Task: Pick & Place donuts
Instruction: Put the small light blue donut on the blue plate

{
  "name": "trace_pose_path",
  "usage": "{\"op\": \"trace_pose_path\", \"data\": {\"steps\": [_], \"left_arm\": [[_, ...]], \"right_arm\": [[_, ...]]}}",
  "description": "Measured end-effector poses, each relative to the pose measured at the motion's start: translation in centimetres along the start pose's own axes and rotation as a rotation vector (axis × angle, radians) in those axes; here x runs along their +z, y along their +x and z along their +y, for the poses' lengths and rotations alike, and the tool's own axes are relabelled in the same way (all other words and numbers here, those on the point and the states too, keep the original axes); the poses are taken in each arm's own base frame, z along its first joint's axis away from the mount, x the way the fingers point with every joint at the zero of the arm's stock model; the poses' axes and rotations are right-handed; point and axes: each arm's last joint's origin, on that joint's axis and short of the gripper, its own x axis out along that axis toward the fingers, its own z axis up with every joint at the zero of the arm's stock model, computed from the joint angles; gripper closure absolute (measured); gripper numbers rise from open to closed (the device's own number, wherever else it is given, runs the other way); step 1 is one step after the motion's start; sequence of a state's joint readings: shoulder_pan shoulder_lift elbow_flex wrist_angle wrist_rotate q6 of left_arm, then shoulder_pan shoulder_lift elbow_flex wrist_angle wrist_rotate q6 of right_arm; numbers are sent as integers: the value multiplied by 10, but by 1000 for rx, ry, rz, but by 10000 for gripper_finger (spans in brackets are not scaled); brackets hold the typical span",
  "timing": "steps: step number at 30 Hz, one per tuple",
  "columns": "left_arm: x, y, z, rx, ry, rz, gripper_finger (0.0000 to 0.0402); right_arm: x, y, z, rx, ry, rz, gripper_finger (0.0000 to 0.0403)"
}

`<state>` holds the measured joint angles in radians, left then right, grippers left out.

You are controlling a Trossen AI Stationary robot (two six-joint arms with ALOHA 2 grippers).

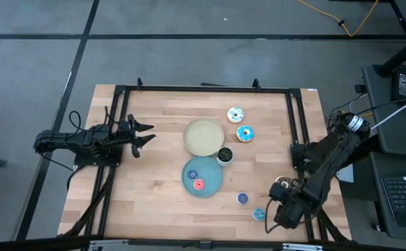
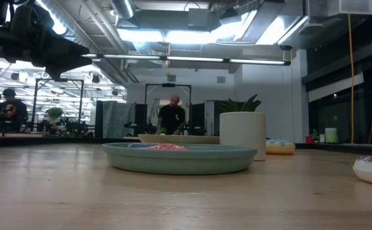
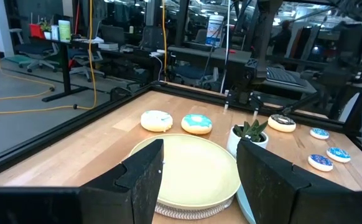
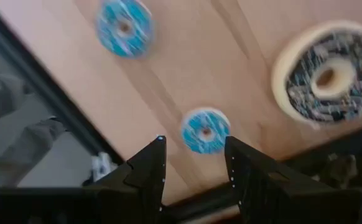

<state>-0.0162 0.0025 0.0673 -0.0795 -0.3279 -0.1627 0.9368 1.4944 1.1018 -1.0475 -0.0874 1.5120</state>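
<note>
My right gripper (image 1: 271, 208) (image 4: 194, 140) is open above the table's near right corner, pointing down. A tiny blue donut (image 4: 204, 130) (image 1: 259, 214) lies flat on the wood just ahead of its fingertips, untouched. A second tiny blue donut (image 4: 125, 28) (image 1: 242, 199) and the dark brown donut (image 4: 327, 78) (image 1: 280, 183) lie close by. The white-iced donut (image 1: 236, 114) and light-blue donut (image 1: 245, 133) rest on the table farther off. A tiny blue donut (image 1: 192, 174) and a pink one (image 1: 199, 184) lie in the blue plate (image 1: 213, 183). My left gripper (image 1: 147, 134) (image 3: 199, 146) waits open left of the cream plate (image 1: 204, 137).
A small cup holding a plant (image 1: 224, 155) (image 3: 250, 134) stands between the two plates. A dark metal frame (image 1: 297, 125) runs along the table's edges, close to my right arm. Bare wood lies left of the plates. People show in the room beyond the table (image 2: 172, 115).
</note>
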Motion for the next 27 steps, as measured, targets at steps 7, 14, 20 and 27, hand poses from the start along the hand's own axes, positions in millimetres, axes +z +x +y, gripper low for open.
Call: {"op": "trace_pose_path", "data": {"steps": [7,14,20,27], "left_arm": [[0,0,0,0,0,0,205],[0,0,0,0,0,0,205],[0,0,0,0,0,-1,205],[0,0,0,0,0,0,205]], "right_arm": [[-20,20,-9,-36,1,23,237],[-28,33,-16,-56,-17,25,237],[-28,48,-22,-39,-10,26,237],[-27,62,-27,-16,-11,33,237]]}}
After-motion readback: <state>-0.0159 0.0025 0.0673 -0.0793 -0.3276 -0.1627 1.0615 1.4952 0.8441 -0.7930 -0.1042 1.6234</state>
